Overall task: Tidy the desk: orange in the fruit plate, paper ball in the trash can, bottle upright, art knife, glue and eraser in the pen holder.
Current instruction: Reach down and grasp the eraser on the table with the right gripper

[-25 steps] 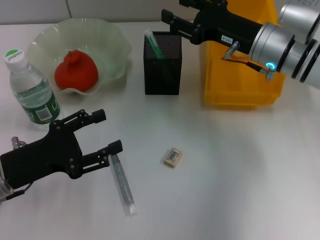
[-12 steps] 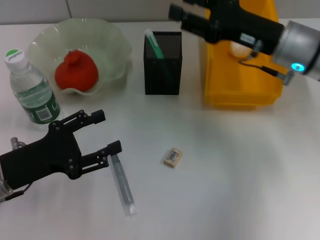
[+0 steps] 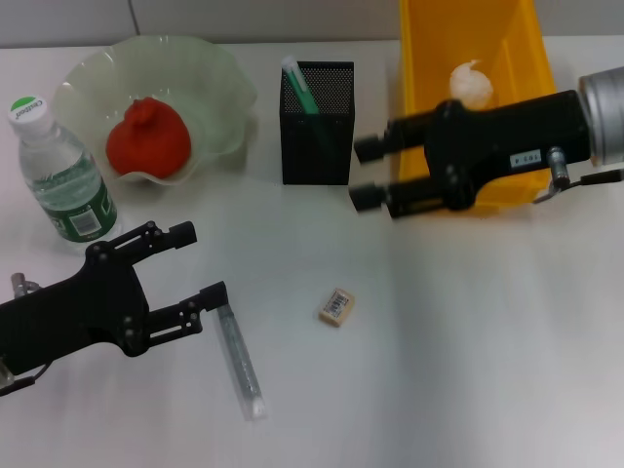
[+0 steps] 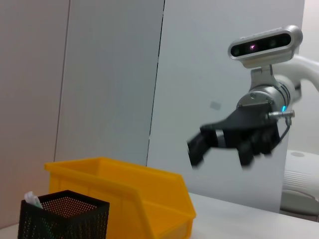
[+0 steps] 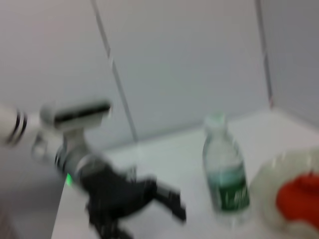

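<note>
Head view is showing the right gripper (image 3: 369, 174) hanging with its two fingers spread apart and holding nothing, just in front of the yellow trash can (image 3: 419, 117) and just to one side of the black mesh pen holder (image 3: 317, 122). Behind that claw, the paper ball (image 3: 471, 85) is lying inside the bin. The eraser (image 3: 336, 306) is sitting on the table in front of this claw and a little toward the robot's left, clearly apart from it.

The left gripper (image 3: 195, 265) is hovering low, jaws also wide and gripping nothing. The clear tube (image 3: 239, 359) is lying well below its lower fingertip, not touching it. Behind this claw the bottle (image 3: 58, 175) is standing upright, and farther back the orange (image 3: 146, 136) is resting in the fruit plate (image 3: 224, 88).

Judging from this layout, the eraser and the tube are what is left to collect. The risks look like these: the tube is round and could roll away if the left fingertip nudges it sideways; the eraser is small and flat, so a shallow grasp could pinch it out of the jaws; and the right claw is sitting close enough to the pen holder that a careless swing could tip it over.
</note>
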